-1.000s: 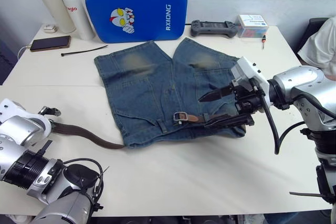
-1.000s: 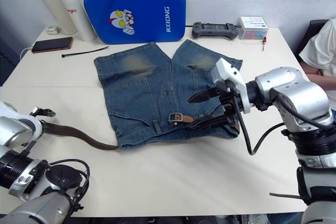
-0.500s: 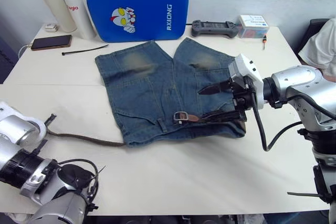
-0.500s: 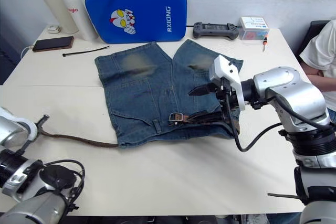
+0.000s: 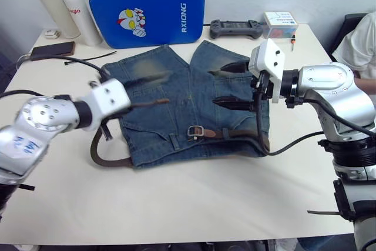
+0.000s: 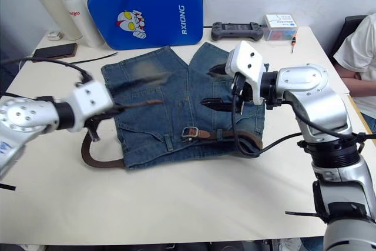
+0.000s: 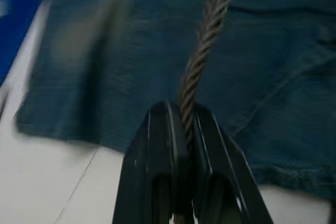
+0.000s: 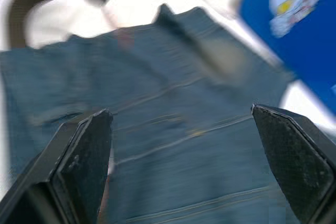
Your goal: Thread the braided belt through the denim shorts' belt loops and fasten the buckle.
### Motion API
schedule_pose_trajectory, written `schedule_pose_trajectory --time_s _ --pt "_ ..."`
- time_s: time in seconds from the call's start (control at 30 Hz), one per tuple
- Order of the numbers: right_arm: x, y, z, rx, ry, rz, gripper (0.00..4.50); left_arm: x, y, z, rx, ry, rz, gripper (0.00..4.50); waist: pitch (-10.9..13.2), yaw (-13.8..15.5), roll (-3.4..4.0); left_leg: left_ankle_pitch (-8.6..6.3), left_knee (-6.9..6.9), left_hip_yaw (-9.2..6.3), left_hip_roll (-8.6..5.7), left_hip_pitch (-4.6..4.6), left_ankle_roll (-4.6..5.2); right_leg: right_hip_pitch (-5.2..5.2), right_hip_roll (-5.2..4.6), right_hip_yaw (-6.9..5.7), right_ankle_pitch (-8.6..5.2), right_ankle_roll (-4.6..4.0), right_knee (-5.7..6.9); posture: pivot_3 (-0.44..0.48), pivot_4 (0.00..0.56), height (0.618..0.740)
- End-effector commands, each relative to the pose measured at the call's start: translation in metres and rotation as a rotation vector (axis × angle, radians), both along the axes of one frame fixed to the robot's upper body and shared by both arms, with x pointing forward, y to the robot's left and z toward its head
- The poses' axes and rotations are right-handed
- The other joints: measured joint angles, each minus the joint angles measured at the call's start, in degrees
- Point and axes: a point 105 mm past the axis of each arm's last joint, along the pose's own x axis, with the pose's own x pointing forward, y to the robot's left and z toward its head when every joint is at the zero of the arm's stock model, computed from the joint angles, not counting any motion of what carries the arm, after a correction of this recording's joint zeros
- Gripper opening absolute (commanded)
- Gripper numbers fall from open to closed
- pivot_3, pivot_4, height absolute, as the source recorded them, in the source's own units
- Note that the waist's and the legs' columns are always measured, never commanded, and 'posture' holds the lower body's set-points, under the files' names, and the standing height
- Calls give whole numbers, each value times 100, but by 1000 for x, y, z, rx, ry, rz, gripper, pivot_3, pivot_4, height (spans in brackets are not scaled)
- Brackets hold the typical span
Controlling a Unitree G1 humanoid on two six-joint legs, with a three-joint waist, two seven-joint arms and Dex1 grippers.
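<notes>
The denim shorts lie flat mid-table, waistband toward me. The braided belt runs along the waistband's right part, and its buckle rests near the middle beside a belt loop. At the left the strap curls in a loop off the shorts' edge. My left gripper hovers over the left leg, shut on the belt's tip end, which sticks out past the fingers. My right gripper stands open above the right leg, holding nothing.
A blue padded case, two bottles, a phone and a black cable tie are at the back left. A game controller and small box sit back right. A person's sleeve shows at the right edge.
My left gripper shut on the belt's free end and swung from the table's left front to above the shorts. The right gripper lifted off the waistband and moved back, still open.
</notes>
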Motion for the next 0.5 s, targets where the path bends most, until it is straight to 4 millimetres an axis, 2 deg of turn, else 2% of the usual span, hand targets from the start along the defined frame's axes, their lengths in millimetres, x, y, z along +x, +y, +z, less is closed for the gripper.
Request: schedule_pose_trajectory --time_s 0.03,0.13,0.27,0.47,0.5 --pt "-10 13 5 -78 -185 46 4500 8 -10 17 85 -109 -126 102 0 -17 0 0 0 1 2 -1 1 -1 2 0 0 -1 7 0 150 740" --pt "-16 27 -5 -133 -265 88 4500 14 -26 18 112 -140 -231 102 1 -29 -2 -5 22 3 2 -4 14 3 1 1 0 1 23 0 150 740" --pt "-22 37 -20 -158 -230 126 4500 22 -34 18 117 -159 -280 102 1 -44 -2 -11 38 10 2 -4 24 6 0 8 2 7 46 0 150 740" --pt "-19 47 -27 -121 -181 111 4500 24 -40 16 126 -168 -321 102 1 -44 -2 -10 42 7 3 -3 22 5 0 6 2 7 50 0 150 740" --pt "-18 50 -29 -113 -169 109 4248 24 -41 16 124 -170 -322 37 1 -44 -2 -10 43 6 3 -3 22 6 0 6 2 7 49 0 150 740"
